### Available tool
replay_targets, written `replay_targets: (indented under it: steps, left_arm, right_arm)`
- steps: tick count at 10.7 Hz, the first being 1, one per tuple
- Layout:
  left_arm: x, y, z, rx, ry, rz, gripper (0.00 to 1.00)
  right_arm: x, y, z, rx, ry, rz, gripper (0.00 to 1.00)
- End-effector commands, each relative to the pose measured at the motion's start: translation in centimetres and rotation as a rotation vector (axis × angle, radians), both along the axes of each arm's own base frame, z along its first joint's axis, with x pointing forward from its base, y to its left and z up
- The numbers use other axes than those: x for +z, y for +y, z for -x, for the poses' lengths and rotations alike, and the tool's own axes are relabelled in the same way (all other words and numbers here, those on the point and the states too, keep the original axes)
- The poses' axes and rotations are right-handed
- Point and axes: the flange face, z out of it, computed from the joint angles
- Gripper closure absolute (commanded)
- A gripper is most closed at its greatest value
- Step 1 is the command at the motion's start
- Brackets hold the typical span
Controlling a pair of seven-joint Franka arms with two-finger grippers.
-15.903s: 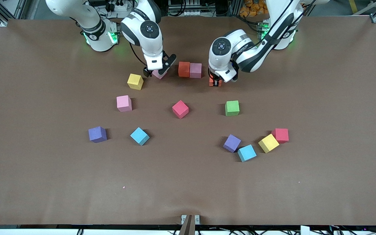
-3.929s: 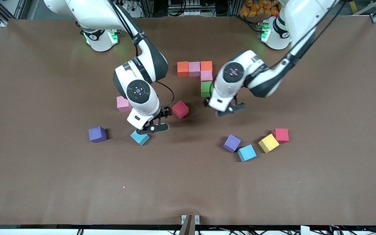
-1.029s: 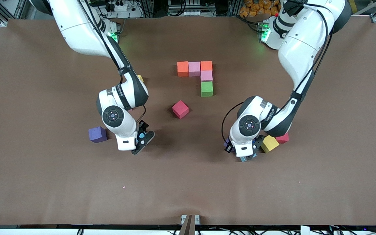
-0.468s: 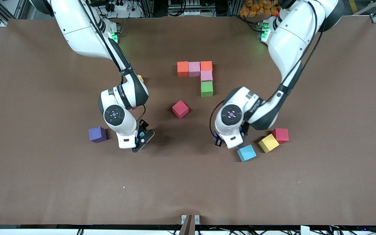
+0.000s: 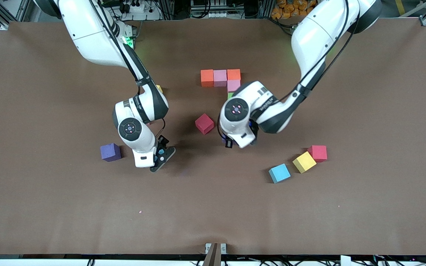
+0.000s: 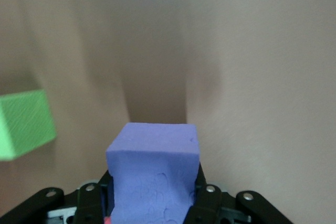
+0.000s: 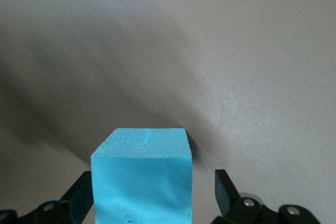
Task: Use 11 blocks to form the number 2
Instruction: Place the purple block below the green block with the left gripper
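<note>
Blocks of matte foam, all equal cubes, dot the brown surface. An orange, pink, orange row with a pink cube under its end sits at upper centre of the front frame; a green cube is mostly hidden by the left arm. The left tool, bent low at mid-frame beside a red cube, pinches a purple block. The right tool, lower in the frame, stands spread around a light blue block beside another purple cube.

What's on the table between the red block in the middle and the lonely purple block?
The front view shows the right gripper there, around a light blue block.
</note>
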Motion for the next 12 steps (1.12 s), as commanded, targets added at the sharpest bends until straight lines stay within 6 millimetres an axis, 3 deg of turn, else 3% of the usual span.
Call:
replay_targets:
  steps: [1, 3, 4, 5, 8, 9, 12]
  left_arm:
    - [1.4, -0.8, 4.0, 0.068, 0.027, -0.037, 0.87]
    - [1.4, -1.6, 8.2, 0.116, 0.029, -0.069, 0.91]
    - [1.5, -2.1, 10.6, 0.123, 0.015, -0.059, 0.91]
    - [1.6, -2.4, 12.8, 0.151, -0.01, -0.035, 0.91]
    - [0.0, -2.9, 16.4, 0.199, -0.018, 0.004, 0.91]
    - [-0.9, -2.6, 17.1, 0.215, -0.016, 0.012, 0.92]
    - [-1.8, -2.4, 16.8, 0.259, -0.008, 0.036, 0.93]
  right_arm:
    - [0.1, -0.2, 0.1, 0.006, -0.007, -0.009, 0.03]
    - [-0.1, -0.6, 0.0, 0.002, -0.016, -0.012, 0.41]
    - [-0.3, -0.6, 0.1, 0.002, -0.016, -0.011, 0.53]
    - [-0.1, -0.6, 0.0, 0.001, -0.017, -0.012, 0.56]
    - [1.4, -0.5, -0.3, -0.002, -0.027, -0.02, 0.56]
    - [2.2, -0.3, -0.2, 0.001, -0.027, -0.022, 0.56]
    - [5.0, 1.7, 1.1, 0.037, 0.004, -0.022, 0.56]
